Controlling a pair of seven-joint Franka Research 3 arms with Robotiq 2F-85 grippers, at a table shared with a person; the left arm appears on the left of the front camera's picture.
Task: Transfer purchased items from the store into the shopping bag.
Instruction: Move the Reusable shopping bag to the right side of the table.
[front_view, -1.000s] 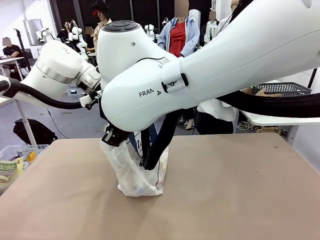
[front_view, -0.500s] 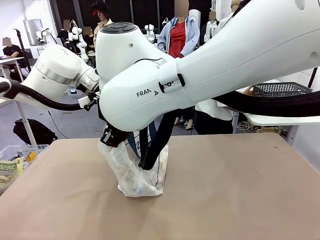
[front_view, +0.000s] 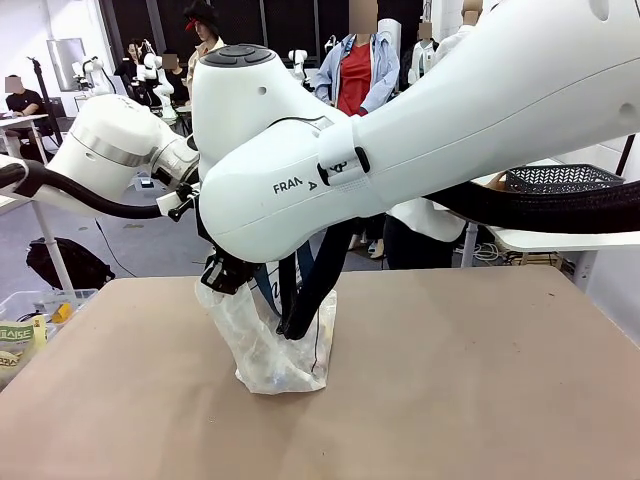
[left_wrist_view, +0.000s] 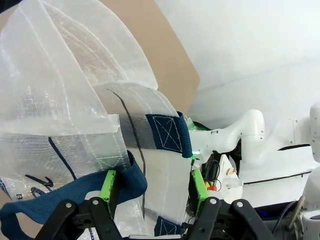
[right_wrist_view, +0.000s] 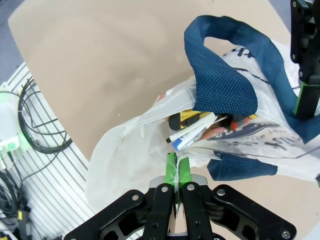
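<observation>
The right gripper (right_wrist_view: 176, 165) was pressed together on a thin fold of the shopping bag (right_wrist_view: 150, 150) rim, its green pads pinching the translucent film between them. Just beyond that pinch the bag's mouth gaped toward the wrist camera, with the purchased items (right_wrist_view: 200, 127) lying inside it: pens and other small things in yellow, red and white. A navy handle (right_wrist_view: 220, 75) arched above the opening.

The left gripper (left_wrist_view: 152, 187) stood spread, its green fingers (left_wrist_view: 107, 184) either side of the bag's opposite wall, one touching a navy strap (left_wrist_view: 85, 187); it looked to be bracing rather than clamping, though that could not be told for sure.

In the front view the shopping bag (front_view: 275, 350) stood upright on the desk (front_view: 480, 380), long axis vertical, below the two crossed arms. A bin of packed goods sat apart, to the left.
</observation>
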